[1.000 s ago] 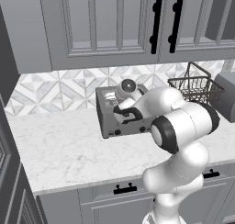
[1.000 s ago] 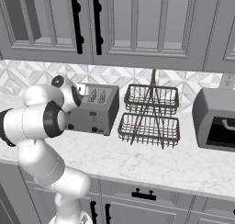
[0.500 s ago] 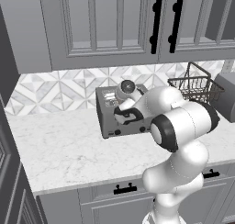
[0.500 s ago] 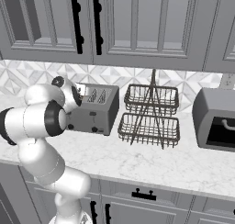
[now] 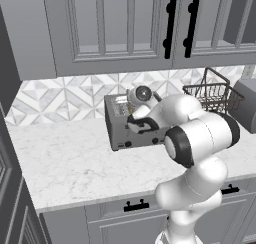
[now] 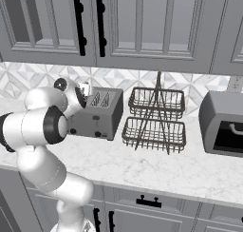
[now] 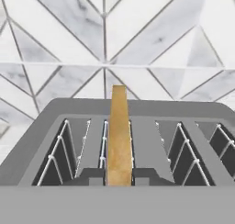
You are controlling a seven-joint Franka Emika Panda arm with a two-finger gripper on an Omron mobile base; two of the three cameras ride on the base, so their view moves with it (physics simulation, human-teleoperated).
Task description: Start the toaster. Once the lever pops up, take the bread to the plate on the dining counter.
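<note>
The grey four-slot toaster (image 5: 119, 132) (image 6: 98, 118) stands on the marble wall counter against the tiled backsplash. The bread (image 7: 119, 136), a golden-tan slice seen edge-on, stands upright out of a middle slot of the toaster (image 7: 55, 115). My gripper (image 7: 119, 177) reaches down over the toaster's top, with a dark fingertip (image 7: 92, 176) pressed against each side of the slice. In the left base view the hand (image 5: 142, 96) hovers over the toaster's back half and the arm covers its right end. The plate and the dining counter are out of view.
A black two-tier wire basket rack (image 6: 154, 119) (image 5: 212, 92) stands right of the toaster. Further right sits a grey boxy appliance (image 6: 223, 124). Upper cabinets with black handles (image 5: 170, 23) hang close above. Drawers with black handles run below the counter edge.
The fingers have drawn in from wide open until they sit against the bread. The arm has shifted slightly and the toaster has stayed where it was.
</note>
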